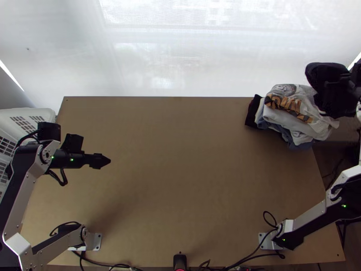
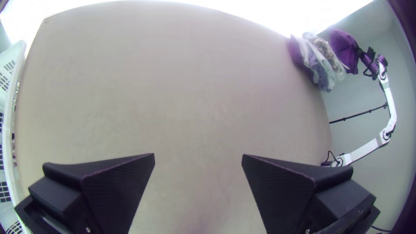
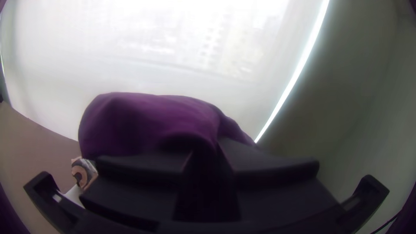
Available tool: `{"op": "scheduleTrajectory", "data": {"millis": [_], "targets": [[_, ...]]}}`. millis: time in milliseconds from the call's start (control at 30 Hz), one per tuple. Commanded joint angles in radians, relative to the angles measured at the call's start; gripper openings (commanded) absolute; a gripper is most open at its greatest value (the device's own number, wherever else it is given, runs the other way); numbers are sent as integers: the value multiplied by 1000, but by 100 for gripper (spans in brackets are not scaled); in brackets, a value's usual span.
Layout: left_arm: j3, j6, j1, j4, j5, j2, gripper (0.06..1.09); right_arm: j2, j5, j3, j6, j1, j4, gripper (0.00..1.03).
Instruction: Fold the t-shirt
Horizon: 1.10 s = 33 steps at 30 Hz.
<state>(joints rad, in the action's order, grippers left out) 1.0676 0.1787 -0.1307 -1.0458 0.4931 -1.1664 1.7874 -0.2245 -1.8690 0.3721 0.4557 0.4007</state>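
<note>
Squeezing the dark, bunched cloth shirt (image 3: 143, 123), my black right gripper (image 3: 208, 152) is by the white-and-blue clothes pile (image 1: 293, 115); my black left gripper (image 2: 197, 157), fingers apart, is far away.

One desk (image 1: 180, 158), one white basket (image 1: 31, 114) left of it, one clothes pile (image 1: 289, 110) at its far right corner, one dark garment (image 1: 320, 73) near that corner.

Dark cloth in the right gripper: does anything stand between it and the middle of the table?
Yes: the clothes pile at the table's far right corner; the dark cloth would probably have to pass over it.
</note>
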Motion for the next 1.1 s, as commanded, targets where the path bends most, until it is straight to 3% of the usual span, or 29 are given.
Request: {"op": "scheduleTrajectory", "data": {"millis": [0, 533, 800, 933, 1067], "targets": [[5, 59, -86, -37, 1, -1, 104, 10, 27, 106, -58, -98, -45, 3], [18, 45, -64, -40, 1, -15, 104, -28, 74, 149, -111, -242, -76, 3], [17, 47, -58, -39, 2, -18, 104, -79, 74, 435, -38, -180, -141, 3], [11, 45, -50, -34, 2, -26, 104, -82, 73, 553, -10, -129, -154, 26], [11, 44, -37, -31, 2, -36, 104, -86, 56, 590, -1, -100, -155, 67]]}}
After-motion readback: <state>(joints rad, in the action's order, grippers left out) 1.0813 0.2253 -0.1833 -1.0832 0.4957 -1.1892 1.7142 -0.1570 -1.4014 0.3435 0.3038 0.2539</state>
